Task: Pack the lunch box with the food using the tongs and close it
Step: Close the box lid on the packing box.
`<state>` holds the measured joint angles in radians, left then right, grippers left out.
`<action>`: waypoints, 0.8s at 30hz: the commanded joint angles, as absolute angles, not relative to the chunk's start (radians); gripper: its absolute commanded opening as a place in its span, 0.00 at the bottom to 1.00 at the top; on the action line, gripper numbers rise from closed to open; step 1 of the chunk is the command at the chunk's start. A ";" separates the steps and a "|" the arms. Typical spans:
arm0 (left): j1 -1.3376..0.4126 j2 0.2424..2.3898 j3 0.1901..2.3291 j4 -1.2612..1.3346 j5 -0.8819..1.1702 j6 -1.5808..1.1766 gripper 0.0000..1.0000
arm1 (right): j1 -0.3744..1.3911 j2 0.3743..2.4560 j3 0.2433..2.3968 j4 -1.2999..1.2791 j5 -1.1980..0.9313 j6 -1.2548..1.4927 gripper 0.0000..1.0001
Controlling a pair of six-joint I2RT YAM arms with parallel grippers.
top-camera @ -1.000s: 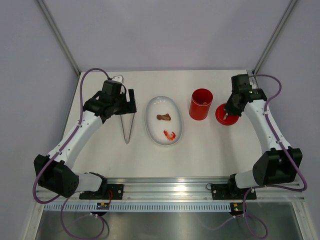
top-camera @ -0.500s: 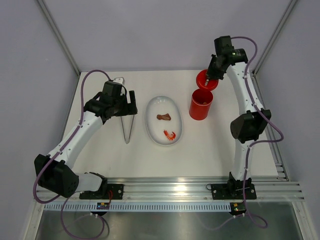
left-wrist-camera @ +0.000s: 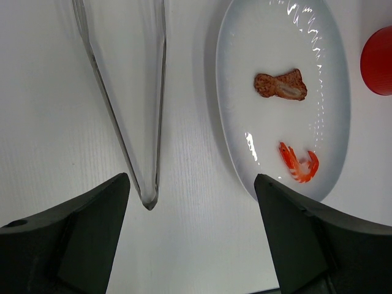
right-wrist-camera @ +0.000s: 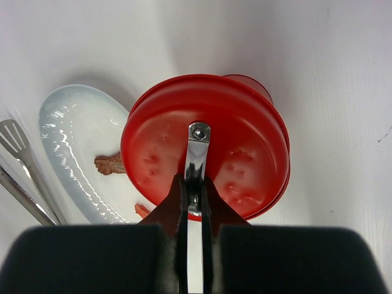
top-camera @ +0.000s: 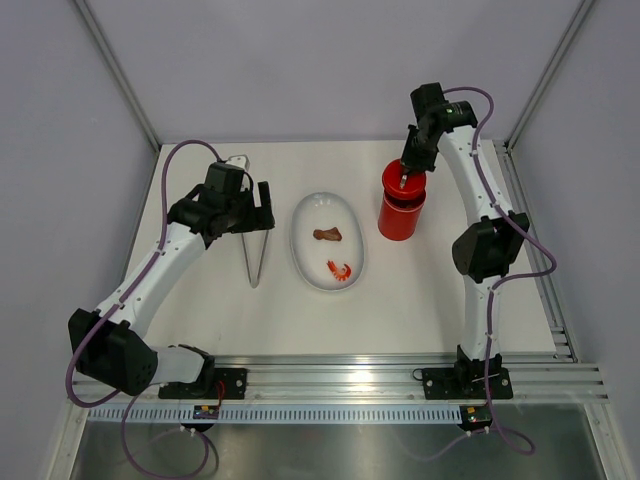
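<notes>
The lunch box (top-camera: 401, 218) is a red canister standing right of the white plate. Its red lid (top-camera: 404, 178) (right-wrist-camera: 245, 141) hangs over the canister's mouth. My right gripper (top-camera: 405, 176) (right-wrist-camera: 196, 184) is shut on the lid's metal handle. The canister's rim (right-wrist-camera: 251, 82) peeks out behind the lid; whether they touch I cannot tell. Food lies on the plate (left-wrist-camera: 331, 92): a brown piece (left-wrist-camera: 280, 86) and a red shrimp (left-wrist-camera: 298, 162). The silver tongs (left-wrist-camera: 162, 92) (top-camera: 253, 250) lie flat left of the plate. My left gripper (left-wrist-camera: 190, 184) (top-camera: 258, 205) hovers open above their joined end, holding nothing.
The white oval plate (top-camera: 300, 250) lies between the tongs and the canister. Grey walls and metal frame posts close in the table at the back and sides. My right arm reaches high over the table's right half.
My right gripper has lifted the lid from the table right of the canister and brought it left over the canister's mouth. The left arm has stayed still.
</notes>
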<state>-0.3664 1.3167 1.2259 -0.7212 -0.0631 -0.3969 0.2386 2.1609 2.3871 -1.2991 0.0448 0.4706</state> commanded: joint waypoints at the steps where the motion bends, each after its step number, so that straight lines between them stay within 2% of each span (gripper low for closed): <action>1: -0.362 1.305 1.226 -0.709 -0.051 -0.399 0.86 | 0.241 2.131 2.364 -1.328 0.069 0.456 0.00; 7: -0.362 1.315 1.220 -0.707 -0.054 -0.397 0.86 | 0.239 2.088 2.270 -1.279 0.054 0.454 0.00; 14: -0.362 1.309 1.213 -0.707 -0.055 -0.396 0.86 | 0.239 2.114 2.286 -1.296 0.045 0.443 0.00; 24: -0.362 1.305 1.209 -0.706 -0.060 -0.396 0.86 | 0.241 2.046 2.255 -1.281 0.021 0.445 0.00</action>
